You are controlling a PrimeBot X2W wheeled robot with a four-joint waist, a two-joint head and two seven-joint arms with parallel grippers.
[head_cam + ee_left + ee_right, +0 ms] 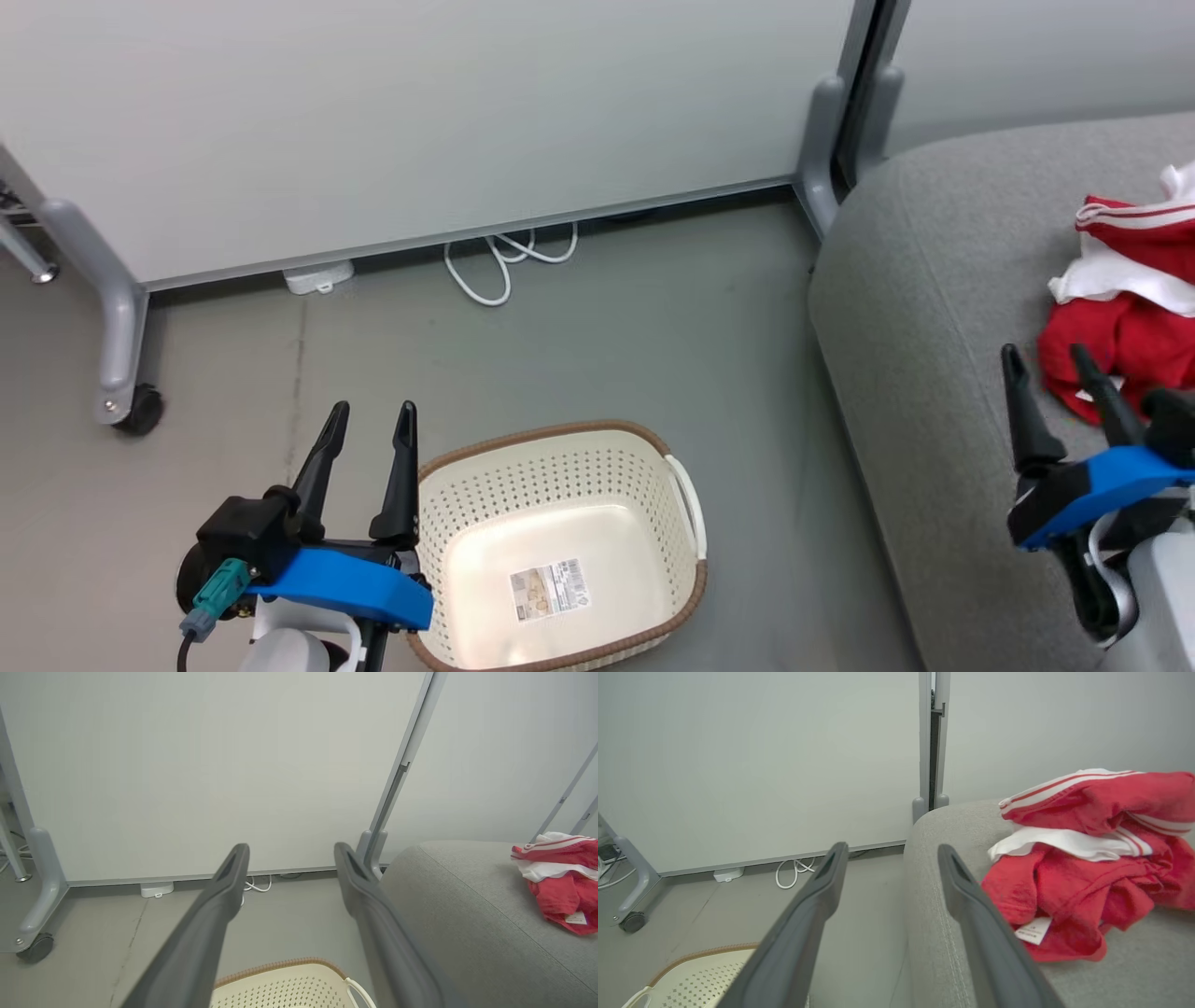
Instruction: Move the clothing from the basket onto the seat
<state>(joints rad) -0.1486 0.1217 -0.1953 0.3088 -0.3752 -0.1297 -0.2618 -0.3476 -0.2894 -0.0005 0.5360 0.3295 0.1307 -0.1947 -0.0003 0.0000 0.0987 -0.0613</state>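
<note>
Laundry basket (pixel 523 476) empty on floor (pixel 607 327); red clothing (pixel 1120 336) heaped on grey seat (pixel 934 280), just beyond right gripper (pixel 1044 359), fingers spread, empty; left gripper (pixel 373 411) beside basket rim, likewise spread, empty. Task looks done; retract right arm straight, clear of cloth, so nothing snags.

Clothing (pixel 1134 322) on the seat (pixel 934 308), right of the basket (pixel 560 537) on the floor (pixel 607 327).

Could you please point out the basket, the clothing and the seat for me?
basket (pixel 551 476), head view, perforated back wall.
clothing (pixel 1069 891), right wrist view, plain red fabric.
seat (pixel 934 280), head view, bare grey cushion top.
</note>
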